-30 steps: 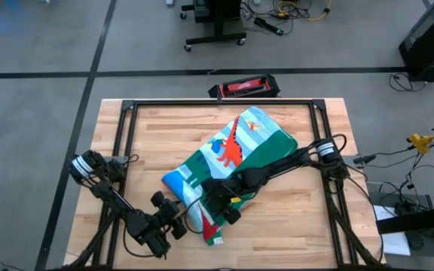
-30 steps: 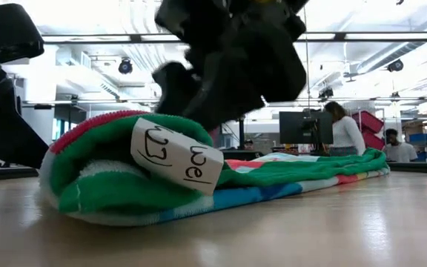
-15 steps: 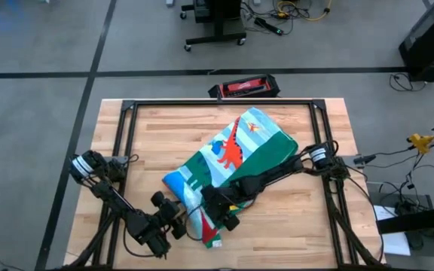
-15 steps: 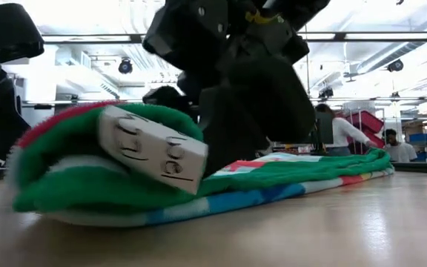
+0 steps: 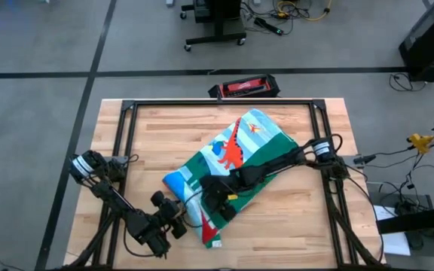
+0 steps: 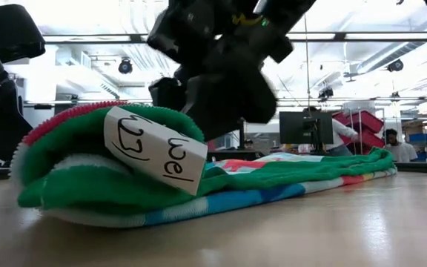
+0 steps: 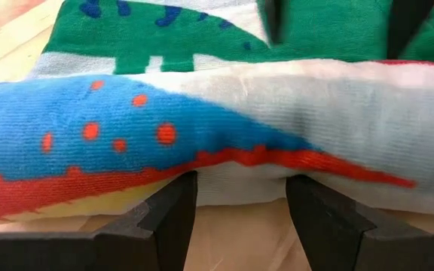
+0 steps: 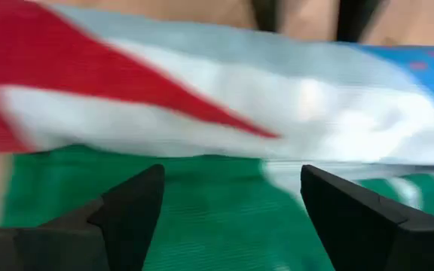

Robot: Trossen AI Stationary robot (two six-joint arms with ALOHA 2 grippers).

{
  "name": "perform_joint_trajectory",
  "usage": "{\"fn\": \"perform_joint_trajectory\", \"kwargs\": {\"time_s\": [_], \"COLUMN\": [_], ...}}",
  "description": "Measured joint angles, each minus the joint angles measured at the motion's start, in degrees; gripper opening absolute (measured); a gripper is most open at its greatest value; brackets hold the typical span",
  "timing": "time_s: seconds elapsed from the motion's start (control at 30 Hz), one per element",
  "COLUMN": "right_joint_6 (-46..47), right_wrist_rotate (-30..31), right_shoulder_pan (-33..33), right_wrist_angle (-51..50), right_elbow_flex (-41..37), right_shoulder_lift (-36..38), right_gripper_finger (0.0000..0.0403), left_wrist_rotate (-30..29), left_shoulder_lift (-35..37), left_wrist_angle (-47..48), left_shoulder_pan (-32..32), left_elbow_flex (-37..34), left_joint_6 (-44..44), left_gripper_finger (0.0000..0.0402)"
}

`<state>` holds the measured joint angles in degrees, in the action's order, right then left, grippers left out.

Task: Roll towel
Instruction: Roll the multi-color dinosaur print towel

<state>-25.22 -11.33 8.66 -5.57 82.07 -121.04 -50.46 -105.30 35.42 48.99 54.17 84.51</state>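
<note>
Your towel (image 5: 236,162) lies diagonally across the middle of the worktop (image 5: 164,124), flat toward the far right, with a partly started roll at the end nearest the front edge. Your right gripper (image 5: 221,203) is over that rolled end, jaws wide open, holding nothing; the right wrist view shows cloth between the spread fingers (image 8: 126,207) but no pinch. Your left gripper (image 5: 173,220) sits low near the front-left, just beside the roll's edge, jaws also spread, cloth right ahead of them, nothing gripped. Expect it soft, thick, light and floppy: it will sag, spring open if released, and drag on the wood rather than slide. A white tag (image 6: 154,148) sticks out of the roll; don't grab that. Best hold is likely the fat rolled edge, one gripper toward each end, pinching through the layers so the roll stays tight.
</note>
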Motion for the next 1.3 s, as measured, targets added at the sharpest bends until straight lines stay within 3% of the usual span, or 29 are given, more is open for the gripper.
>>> {"fn": "perform_joint_trajectory", "kwargs": {"time_s": [0.4,0.67,1.03,1.3], "right_joint_6": [-0.9,0.2,-5.8,-2.5], "right_wrist_rotate": [-8.4,-12.0,-6.2,-5.2], "right_shoulder_pan": [-2.4,-2.7,-3.9,-2.8], "right_wrist_angle": [9.7,9.4,-3.0,-17.5], "right_elbow_flex": [0.0,4.0,6.0,5.8], "right_shoulder_lift": [-4.7,-8.1,-3.4,2.0], "right_gripper_finger": [0.0305,0.0308,0.0301,0.0291], "left_wrist_rotate": [-1.5,-3.1,-3.1,-3.1], "left_shoulder_lift": [0.0,0.2,0.2,0.6], "left_wrist_angle": [-0.3,-0.4,-0.2,0.9], "left_shoulder_pan": [-0.1,-1.2,-3.1,-3.4], "left_elbow_flex": [0.0,0.0,-0.5,-0.5], "left_joint_6": [-0.9,-2.5,-4.1,-5.0], "left_gripper_finger": [0.0190,0.0190,0.0190,0.0190]}}
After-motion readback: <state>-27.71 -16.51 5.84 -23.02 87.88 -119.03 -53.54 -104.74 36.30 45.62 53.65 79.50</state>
